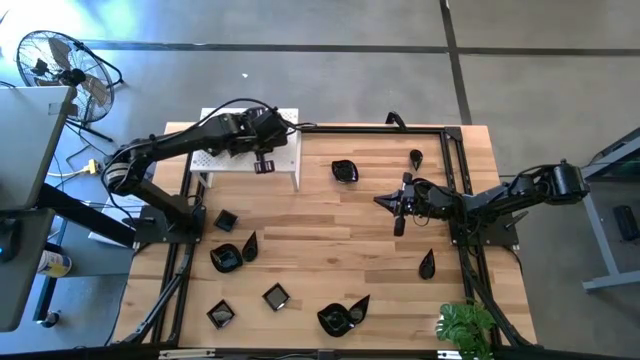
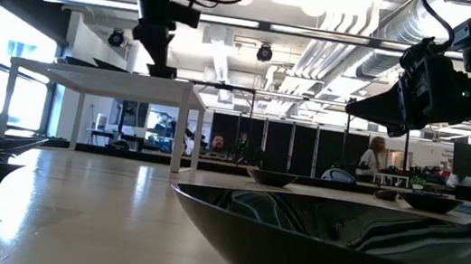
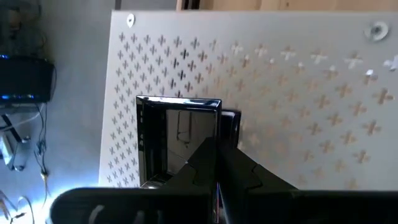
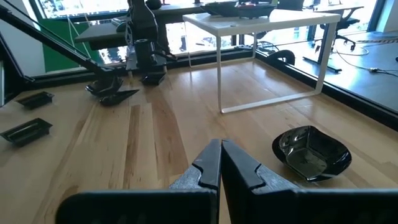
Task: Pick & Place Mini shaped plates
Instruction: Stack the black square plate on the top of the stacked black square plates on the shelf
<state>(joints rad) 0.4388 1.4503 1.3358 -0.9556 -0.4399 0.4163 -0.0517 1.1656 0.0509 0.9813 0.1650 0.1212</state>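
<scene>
My left gripper [image 1: 263,152] points down over the white perforated stand [image 1: 225,160] at the table's far left and is shut on a glossy black square plate [image 3: 177,140]. That plate is at the stand's top [image 3: 298,74]; whether it rests there I cannot tell. My right gripper [image 1: 385,201] hovers shut and empty over the table's right half, its tips pointing left. A wavy round plate [image 4: 311,152] lies just beyond it. Other black plates lie on the wood: a teardrop [image 1: 415,157], another teardrop [image 1: 427,265], a square [image 1: 225,220], and several more along the near edge [image 1: 275,296]. My left gripper pinches the square plate by one side rim [image 3: 217,127] between its two fingers, coming from above and pointing down. The plate lies flat, level with the stand's perforated top. The fingers themselves hide how far the rim reaches between them.
A black frame [image 1: 455,160] runs round the table. A green plant [image 1: 465,325] stands at the near right corner. One plate [image 2: 339,246] fills the low view's foreground. Bare wood [image 1: 330,235] shows mid-table. A person [image 2: 369,159] is in the room behind.
</scene>
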